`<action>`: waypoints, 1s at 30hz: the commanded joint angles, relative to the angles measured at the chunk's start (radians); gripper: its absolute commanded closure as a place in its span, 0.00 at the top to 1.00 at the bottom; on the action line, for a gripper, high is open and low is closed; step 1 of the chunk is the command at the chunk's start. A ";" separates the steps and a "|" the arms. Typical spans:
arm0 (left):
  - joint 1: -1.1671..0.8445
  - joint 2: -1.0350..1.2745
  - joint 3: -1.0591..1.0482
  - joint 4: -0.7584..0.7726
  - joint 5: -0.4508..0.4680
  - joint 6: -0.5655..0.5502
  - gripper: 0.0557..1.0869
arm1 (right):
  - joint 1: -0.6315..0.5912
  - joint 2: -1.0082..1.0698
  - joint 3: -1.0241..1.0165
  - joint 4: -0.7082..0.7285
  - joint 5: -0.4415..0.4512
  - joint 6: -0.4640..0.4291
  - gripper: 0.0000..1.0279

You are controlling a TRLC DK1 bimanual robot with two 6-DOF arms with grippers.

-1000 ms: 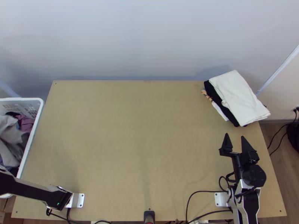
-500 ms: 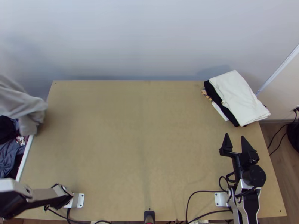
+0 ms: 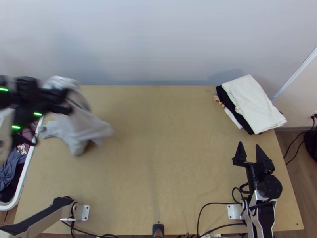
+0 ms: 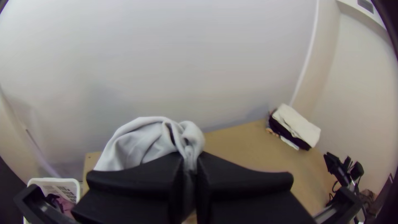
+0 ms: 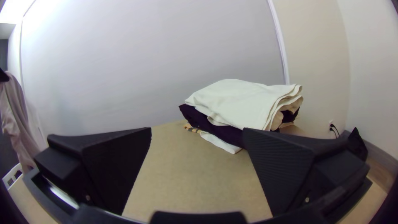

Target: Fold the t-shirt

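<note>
White bskt [image 3: 25, 174] w/ dark clothes [image 3: 8, 192] in; L gripper [image 3: 68, 102] clamped on grey shirt [image 3: 81, 127]; R gripper [image 3: 249, 144], jaws apart.

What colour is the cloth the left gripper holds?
Light grey cloth, clearest in the left wrist view.

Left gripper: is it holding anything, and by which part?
The left gripper holds a light grey cloth by a bunched part; which part of the garment cannot be told.

1. A robot workspace, lab-like; whether inside a home or an office, unclear.
2. Two robot arms [image 3: 266, 218] and trailing cables [image 3: 222, 203] share a wooden table [image 3: 158, 150].
3. Beyond it are pale walls [image 3: 154, 43], a socket [image 5: 331, 122] and wood-look flooring [image 3: 293, 182].
</note>
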 commanded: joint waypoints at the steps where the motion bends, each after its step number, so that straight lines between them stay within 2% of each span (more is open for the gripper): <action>1: -0.211 -0.022 -0.059 0.024 -0.085 -0.090 0.03 | 0.002 -0.002 -0.010 -0.006 0.009 0.016 0.96; 5: -0.478 0.021 -0.122 0.088 -0.211 -0.175 0.03 | 0.002 -0.002 -0.010 -0.006 0.009 0.016 0.96; 10: -0.653 0.152 -0.139 0.172 -0.283 -0.225 0.03 | 0.002 -0.002 -0.010 -0.006 0.009 0.016 0.96; 16: -0.765 0.346 -0.080 0.255 -0.304 -0.287 0.03 | 0.002 -0.002 -0.010 -0.006 0.009 0.016 0.96; 22: -0.860 0.581 0.093 0.274 -0.304 -0.363 0.03 | 0.002 -0.002 -0.010 -0.006 0.009 0.016 0.96; 30: -0.796 0.799 0.245 0.272 -0.300 -0.399 0.03 | 0.002 -0.002 -0.010 -0.006 0.009 0.016 0.96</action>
